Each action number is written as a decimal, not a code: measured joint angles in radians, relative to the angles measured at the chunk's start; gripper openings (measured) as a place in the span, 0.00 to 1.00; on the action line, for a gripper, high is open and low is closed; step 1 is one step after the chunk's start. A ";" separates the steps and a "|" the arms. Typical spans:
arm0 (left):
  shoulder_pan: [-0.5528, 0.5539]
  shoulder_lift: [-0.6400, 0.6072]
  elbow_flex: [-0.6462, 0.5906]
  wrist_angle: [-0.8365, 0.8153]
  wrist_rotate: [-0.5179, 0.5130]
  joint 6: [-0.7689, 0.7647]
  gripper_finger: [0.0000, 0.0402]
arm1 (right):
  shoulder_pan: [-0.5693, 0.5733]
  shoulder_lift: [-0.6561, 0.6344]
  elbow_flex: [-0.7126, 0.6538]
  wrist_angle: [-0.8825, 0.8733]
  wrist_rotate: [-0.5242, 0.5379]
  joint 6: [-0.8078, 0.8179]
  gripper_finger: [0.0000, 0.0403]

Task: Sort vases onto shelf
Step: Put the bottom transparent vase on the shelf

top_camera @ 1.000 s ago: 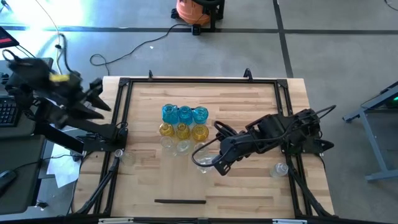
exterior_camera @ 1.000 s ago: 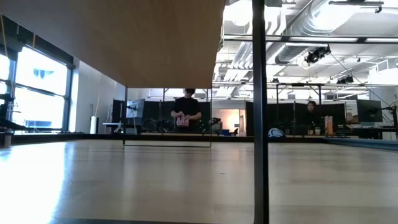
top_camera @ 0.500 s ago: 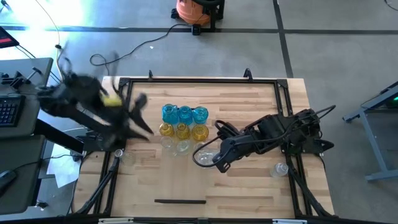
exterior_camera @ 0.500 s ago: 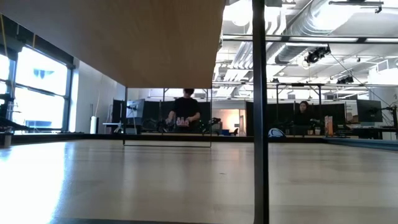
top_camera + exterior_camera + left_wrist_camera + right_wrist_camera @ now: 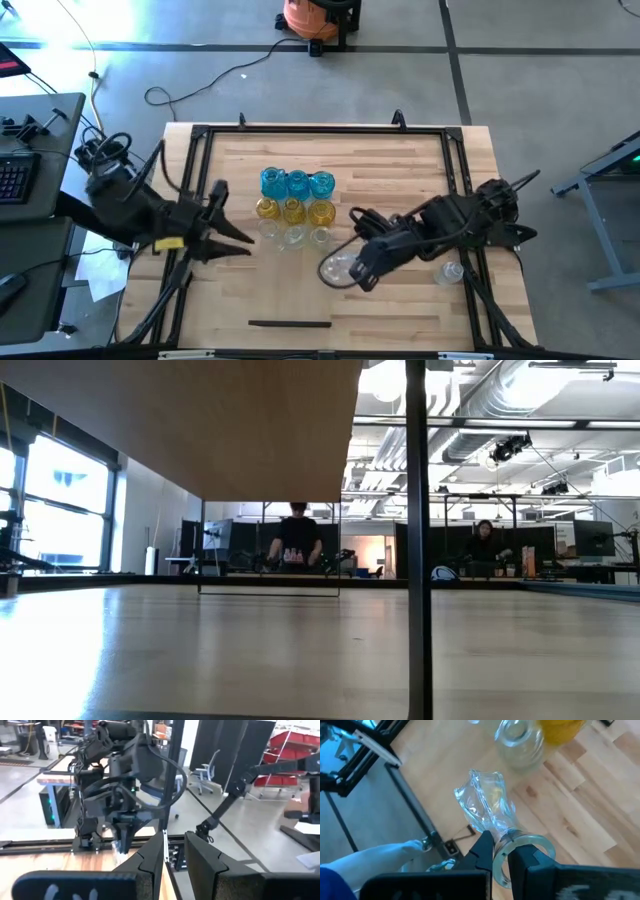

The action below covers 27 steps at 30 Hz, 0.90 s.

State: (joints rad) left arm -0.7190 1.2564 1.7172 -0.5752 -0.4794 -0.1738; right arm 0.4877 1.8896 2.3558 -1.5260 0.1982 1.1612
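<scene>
Nine vases stand upright in a three-by-three block on the raised shelf [image 5: 400, 170]: blue vases [image 5: 297, 183] farthest, yellow vases [image 5: 293, 210] in the middle, clear vases [image 5: 295, 236] nearest. My right gripper [image 5: 352, 272] hovers just right of the block, shut on another clear vase [image 5: 338, 268]. My left gripper [image 5: 238, 222] hangs open and empty at the block's left side, pointing level across the table. One more clear vase [image 5: 452, 270] stands by the right rail. The shelf [image 5: 200, 420] shows in the low view, as a pale panel overhead. My right gripper pinches the clear vase's narrow neck [image 5: 504, 839], just below its rim [image 5: 532, 842], between its two fingers. The fingers slant down from the table's right side and lie across the neck. The vase is tilted, its round body [image 5: 485, 805] pointing away from the gripper toward the tabletop.
A black rail frame [image 5: 320, 130] runs round the tabletop's edges. A dark thin bar [image 5: 290, 323] lies near the front edge. A desk with a keyboard [image 5: 15, 180] stands off the left side. People sit in the room behind [image 5: 298, 545].
My left arm has swung fast from beyond the table's left edge in over the tabletop, toward the right and the near edge, and its gripper now points at the vase block. The wrist has rolled on the way.
</scene>
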 joint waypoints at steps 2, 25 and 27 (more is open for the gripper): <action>-0.055 0.002 0.000 -0.003 -0.059 -0.010 0.17 | 0.021 0.001 0.000 0.001 0.002 0.010 0.01; -0.288 0.280 -0.001 -0.530 -0.233 -0.680 0.11 | 0.020 0.003 -0.193 0.274 -0.111 -0.126 0.01; -0.270 0.302 -0.001 -0.495 -0.192 -0.679 0.11 | 0.014 0.003 -0.193 0.278 -0.109 -0.150 0.01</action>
State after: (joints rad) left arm -0.9888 1.5586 1.7161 -1.0701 -0.6717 -0.8529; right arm 0.5017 1.8927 2.1624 -1.2483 0.0887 1.0114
